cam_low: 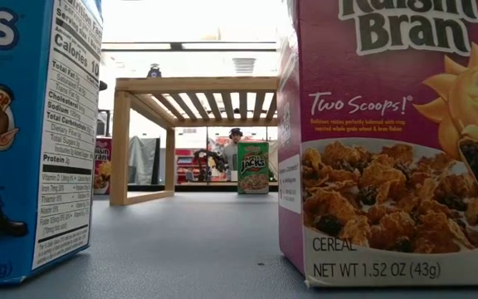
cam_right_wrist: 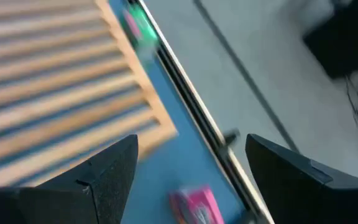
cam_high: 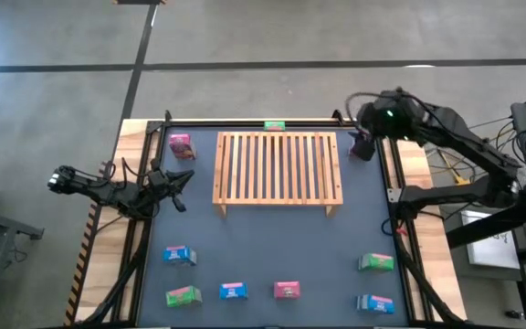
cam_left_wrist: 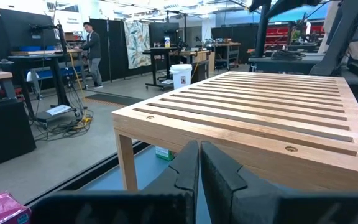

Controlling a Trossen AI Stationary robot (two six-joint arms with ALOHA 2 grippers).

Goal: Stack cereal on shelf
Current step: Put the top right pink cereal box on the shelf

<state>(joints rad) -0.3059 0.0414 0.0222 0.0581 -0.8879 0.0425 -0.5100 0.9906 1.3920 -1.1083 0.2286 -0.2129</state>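
Now | right fingers [cam_right_wrist: 191, 180]: wide, empty | pink cereal box [cam_right_wrist: 196, 206] between, below | shelf [cam_right_wrist: 61, 81] beside

Pink box [cam_low: 397, 141]: "Raisin Bran", "Two Scoops!", "CEREAL", "NET WT 1.52 OZ (43g)". Blue box [cam_low: 31, 133]: nutrition panel, "Calories", "(25g)". Green box [cam_low: 253, 168]: "Jacks".

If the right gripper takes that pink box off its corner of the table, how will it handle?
Probably very light: the pink box is small, printed cardboard. Its thin walls may dent under a hard squeeze. If it stands upright like the other pink one, a nudge from the open right gripper could tip it.
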